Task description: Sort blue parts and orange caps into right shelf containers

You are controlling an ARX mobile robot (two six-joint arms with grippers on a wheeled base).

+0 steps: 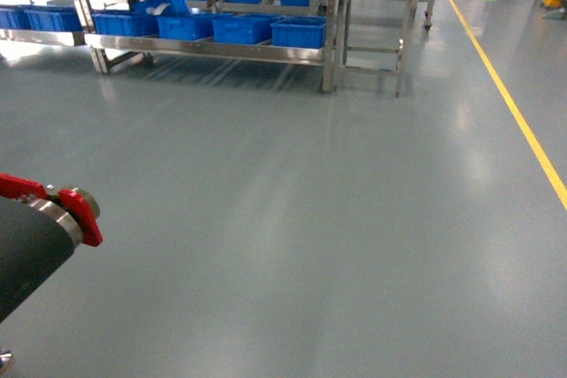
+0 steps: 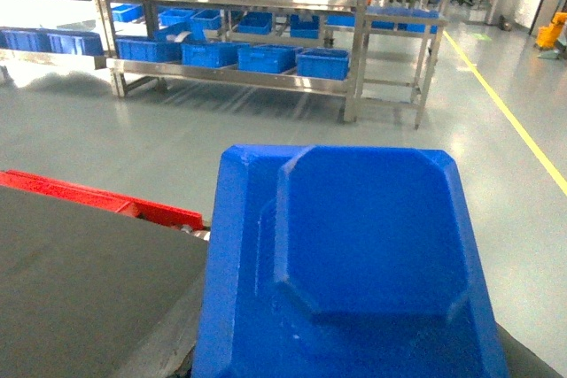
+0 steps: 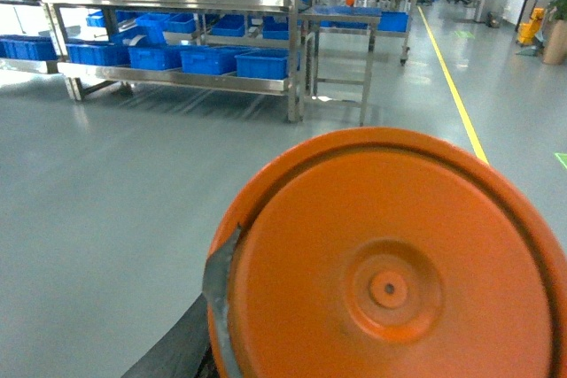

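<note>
since both wrist views are filled by cargo, the blue part (image 2: 354,263) sits right up against the left claw and the orange cap (image 3: 390,263) right up against the right claw; looks like each is pinched, but the jaws themselves are hidden, so can't tell for sure. the shelf (image 1: 208,42) with the blue bins (image 1: 299,31) lies well ahead and left of both claws, across open floor (image 1: 310,219). left arm (image 1: 35,236) is on the nearer side. judgement: base must drive first.
</note>
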